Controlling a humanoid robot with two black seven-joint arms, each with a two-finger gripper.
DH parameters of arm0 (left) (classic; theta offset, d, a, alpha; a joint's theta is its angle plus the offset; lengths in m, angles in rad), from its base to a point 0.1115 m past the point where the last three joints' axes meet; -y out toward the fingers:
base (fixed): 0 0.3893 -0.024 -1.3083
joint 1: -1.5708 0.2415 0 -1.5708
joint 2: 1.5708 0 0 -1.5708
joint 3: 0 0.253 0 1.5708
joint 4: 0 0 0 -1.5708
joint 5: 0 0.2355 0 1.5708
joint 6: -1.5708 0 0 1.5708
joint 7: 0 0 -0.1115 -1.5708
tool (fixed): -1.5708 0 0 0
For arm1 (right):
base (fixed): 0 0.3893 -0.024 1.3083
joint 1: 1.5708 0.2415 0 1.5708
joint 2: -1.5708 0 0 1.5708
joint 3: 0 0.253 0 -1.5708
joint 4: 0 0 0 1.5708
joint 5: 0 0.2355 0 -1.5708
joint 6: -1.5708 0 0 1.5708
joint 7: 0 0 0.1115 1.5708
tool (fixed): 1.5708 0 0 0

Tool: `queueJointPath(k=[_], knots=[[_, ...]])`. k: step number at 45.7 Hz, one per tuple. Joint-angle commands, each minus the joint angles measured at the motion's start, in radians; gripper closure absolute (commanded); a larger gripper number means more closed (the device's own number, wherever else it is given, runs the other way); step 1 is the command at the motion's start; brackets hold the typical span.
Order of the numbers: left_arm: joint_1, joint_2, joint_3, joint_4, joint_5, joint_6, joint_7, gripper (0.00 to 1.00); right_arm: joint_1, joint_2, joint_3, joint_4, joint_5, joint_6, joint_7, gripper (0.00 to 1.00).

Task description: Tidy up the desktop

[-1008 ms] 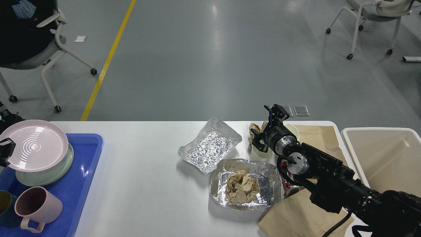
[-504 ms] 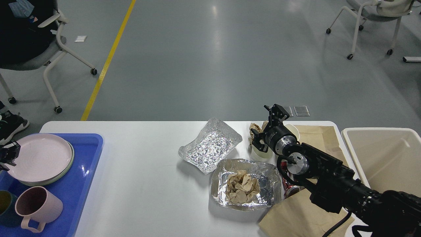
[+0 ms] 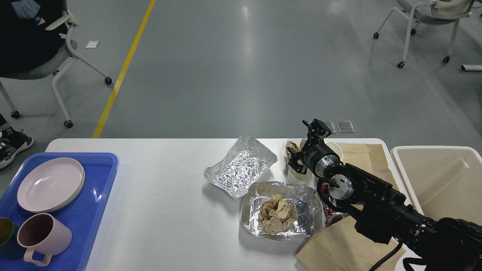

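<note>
where red can [image 3: 333, 217] peeks out, print unreadable

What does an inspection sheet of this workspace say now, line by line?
Surface: white desktop, mostly bare at centre.
Job's things: blue tray holds stacked plates and pink mug; beige bin at right.
Clutter: two foil trays, one with crumpled paper; paper cup; brown paper bag.
Grippers: right gripper open above the cup; left not in view.
Cables: one by right arm.
Surroundings: chairs, yellow floor line.
</note>
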Motion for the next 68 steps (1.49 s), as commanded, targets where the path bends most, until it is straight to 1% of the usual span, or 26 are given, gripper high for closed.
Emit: queueJointPath(k=[1,6,10,15,22,26,27,29,32,35,37,39,41,43,45,47,49,54,68], knots=[[-0.006,0.004,-0.177,0.003,-0.054,0.010,-0.105,0.05,0.000,0.000,0.000,0.000,0.000,0.000,0.000,0.00],[0.014,0.001,-0.336,0.008,-0.076,0.013,-0.223,0.04,0.000,0.000,0.000,0.000,0.000,0.000,0.000,0.00],[0.036,-0.004,-0.426,0.018,-0.077,0.022,-0.325,0.04,0.000,0.000,0.000,0.000,0.000,0.000,0.000,0.00],[0.048,-0.018,-0.573,0.043,-0.077,0.071,-0.479,0.04,0.000,0.000,0.000,0.000,0.000,0.000,0.000,0.00],[0.125,-0.091,-0.858,0.051,-0.077,0.151,-0.692,0.04,0.000,0.000,0.000,0.000,0.000,0.000,0.000,0.00],[0.157,-0.140,-1.000,0.049,-0.077,0.156,-0.815,0.04,0.000,0.000,0.000,0.000,0.000,0.000,0.000,0.00],[0.162,-0.149,-1.027,0.049,-0.077,0.156,-0.841,0.04,0.000,0.000,0.000,0.000,0.000,0.000,0.000,0.00],[0.165,-0.168,-1.073,0.049,-0.076,0.154,-0.869,0.04,0.000,0.000,0.000,0.000,0.000,0.000,0.000,0.00],[0.166,-0.199,-1.120,0.048,-0.074,0.151,-0.869,0.04,0.000,0.000,0.000,0.000,0.000,0.000,0.000,0.00],[0.163,-0.225,-1.141,0.048,-0.076,0.148,-0.838,0.04,0.000,0.000,0.000,0.000,0.000,0.000,0.000,0.00],[0.159,-0.238,-1.149,0.048,-0.076,0.148,-0.794,0.04,0.000,0.000,0.000,0.000,0.000,0.000,0.000,0.00],[0.152,-0.252,-1.166,0.048,-0.077,0.148,-0.740,0.04,0.000,0.000,0.000,0.000,0.000,0.000,0.000,0.00],[0.151,-0.266,-1.195,0.048,-0.079,0.148,-0.683,0.04,0.000,0.000,0.000,0.000,0.000,0.000,0.000,0.00],[0.145,-0.272,-1.228,0.048,-0.079,0.148,-0.637,0.04,0.000,0.000,0.000,0.000,0.000,0.000,0.000,0.00],[0.126,-0.274,-1.256,0.043,-0.079,0.148,-0.605,0.04,0.000,0.000,0.000,0.000,0.000,0.000,0.000,0.00],[0.105,-0.272,-1.264,0.041,-0.079,0.148,-0.587,0.04,0.000,0.000,0.000,0.000,0.000,0.000,0.000,0.00],[0.090,-0.271,-1.264,0.041,-0.079,0.148,-0.580,0.04,0.000,0.000,0.000,0.000,0.000,0.000,0.000,0.00],[0.067,-0.271,-1.258,0.041,-0.076,0.148,-0.582,0.04,0.000,0.000,0.000,0.000,0.000,0.000,0.000,0.00],[0.059,-0.277,-1.258,0.034,-0.076,0.147,-0.586,0.04,0.000,0.000,0.000,0.000,0.000,0.000,0.000,0.00]])
